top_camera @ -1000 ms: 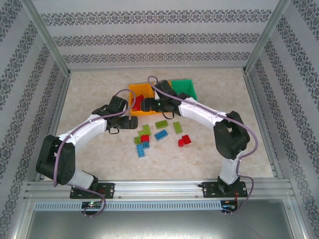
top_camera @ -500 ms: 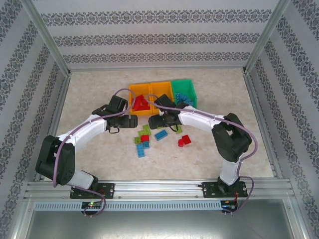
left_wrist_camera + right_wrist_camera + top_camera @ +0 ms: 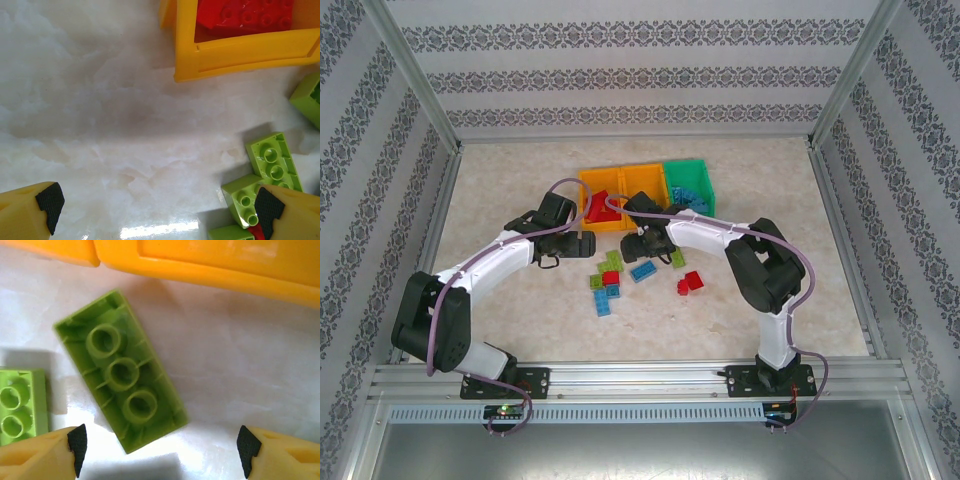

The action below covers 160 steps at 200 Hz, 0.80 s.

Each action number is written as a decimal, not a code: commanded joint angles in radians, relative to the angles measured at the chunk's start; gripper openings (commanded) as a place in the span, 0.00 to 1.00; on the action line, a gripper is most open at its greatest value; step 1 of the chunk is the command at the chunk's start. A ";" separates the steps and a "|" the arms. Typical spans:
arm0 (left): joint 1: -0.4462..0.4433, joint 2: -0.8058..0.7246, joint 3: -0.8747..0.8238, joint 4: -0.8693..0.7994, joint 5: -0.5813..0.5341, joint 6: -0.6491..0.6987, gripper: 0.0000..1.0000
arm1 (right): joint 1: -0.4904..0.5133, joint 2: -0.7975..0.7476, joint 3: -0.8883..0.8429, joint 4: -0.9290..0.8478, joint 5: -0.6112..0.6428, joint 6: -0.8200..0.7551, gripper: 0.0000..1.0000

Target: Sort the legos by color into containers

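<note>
**Top view.** Three containers stand in a row at the far side of the surface (image 3: 500,200): a yellow bin (image 3: 602,173) holding red bricks, a second yellow bin (image 3: 646,170), and a green bin (image 3: 695,168) holding blue ones. The loose legos (image 3: 642,270) lie just in front of the bins. The left hand (image 3: 582,243) is at the pile's left edge. The right hand (image 3: 642,245) is over its far edge, close to the yellow bins.

**Left wrist view.** The left hand is spread wide and empty, with bare surface between its pads. A few lime pieces (image 3: 272,160) sit beside one pad.

**Right wrist view.** The right hand is spread, with nothing between its pads. An upturned lime brick (image 3: 120,370), hollow side up, lies flat just ahead of the fingertips. It is nearer the pad on the picture's left and stops just short of the bin wall. Its long axis runs diagonally, upper left to lower right, oblique to the line joining the pads.

**Judgement.** The right hand is the nearer one. We expect it needs a wrist turn so the pads close across the brick's short width.
</note>
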<state>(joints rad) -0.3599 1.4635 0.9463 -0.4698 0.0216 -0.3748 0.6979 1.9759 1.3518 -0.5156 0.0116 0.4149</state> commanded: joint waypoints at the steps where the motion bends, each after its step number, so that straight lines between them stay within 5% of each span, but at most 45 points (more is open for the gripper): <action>1: -0.009 0.000 -0.012 0.015 -0.017 -0.008 1.00 | -0.004 0.015 0.019 -0.026 0.035 0.010 0.80; 160: -0.009 -0.002 -0.020 0.020 -0.022 -0.006 1.00 | 0.006 0.119 0.157 -0.041 0.060 -0.130 0.76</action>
<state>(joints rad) -0.3599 1.4643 0.9394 -0.4694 0.0212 -0.3748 0.6968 2.0720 1.4681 -0.5411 0.0387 0.3248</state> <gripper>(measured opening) 0.996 0.772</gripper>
